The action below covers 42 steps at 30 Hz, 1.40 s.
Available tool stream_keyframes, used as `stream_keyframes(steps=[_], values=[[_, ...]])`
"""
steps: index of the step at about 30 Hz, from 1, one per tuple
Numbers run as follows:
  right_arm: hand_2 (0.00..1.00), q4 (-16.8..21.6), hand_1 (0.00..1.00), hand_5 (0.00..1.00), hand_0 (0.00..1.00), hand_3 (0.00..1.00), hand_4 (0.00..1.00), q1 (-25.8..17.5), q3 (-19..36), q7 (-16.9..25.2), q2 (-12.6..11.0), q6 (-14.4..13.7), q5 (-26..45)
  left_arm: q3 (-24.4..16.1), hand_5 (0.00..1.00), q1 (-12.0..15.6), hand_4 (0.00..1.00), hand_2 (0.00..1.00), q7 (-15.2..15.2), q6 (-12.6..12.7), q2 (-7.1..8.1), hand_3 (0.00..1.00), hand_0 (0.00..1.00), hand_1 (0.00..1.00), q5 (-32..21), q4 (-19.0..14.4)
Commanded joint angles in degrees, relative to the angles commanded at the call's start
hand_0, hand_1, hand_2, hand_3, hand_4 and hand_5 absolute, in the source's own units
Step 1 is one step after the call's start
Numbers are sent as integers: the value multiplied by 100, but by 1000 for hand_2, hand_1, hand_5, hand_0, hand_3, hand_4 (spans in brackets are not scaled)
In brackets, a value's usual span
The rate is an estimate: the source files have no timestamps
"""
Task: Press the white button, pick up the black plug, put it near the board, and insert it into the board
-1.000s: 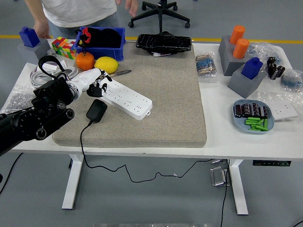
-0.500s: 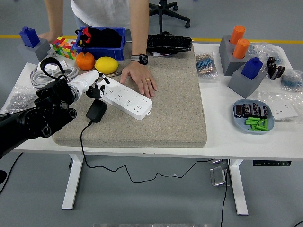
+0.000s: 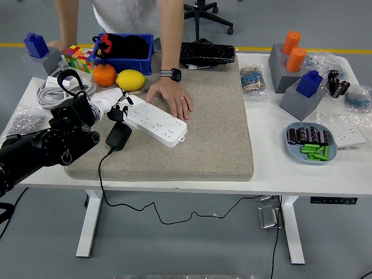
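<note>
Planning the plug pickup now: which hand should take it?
Left. The left hand sits at the power strip's left end, just above the black plug. The right arm is out of view.

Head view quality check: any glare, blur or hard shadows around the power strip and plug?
Head view: even, soft lighting, no hard shadows. Power strip is bright white but its sockets still read, no glare. Black plug is sharp, though little surface detail shows. Left hand is sharp, no motion blur.
</note>
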Motion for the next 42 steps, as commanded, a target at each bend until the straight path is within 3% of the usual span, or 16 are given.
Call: stream_keyframes(steps=[14, 29, 42], values=[[582, 18, 591, 316, 673, 569, 633, -3, -20, 7, 1, -3, 29, 342, 2, -108, 296, 101, 10, 22, -181, 710, 290, 96, -261, 393], [582, 38, 591, 314, 672, 569, 633, 19, -53, 19, -1, -6, 65, 530, 2, -149, 298, 100, 15, 21, -373, 708, 285, 95, -382, 532], [582, 40, 590, 313, 671, 569, 633, 16, -65, 23, 2, -8, 71, 674, 2, -187, 299, 98, -4, 37, -393, 707, 280, 95, -481, 649]])
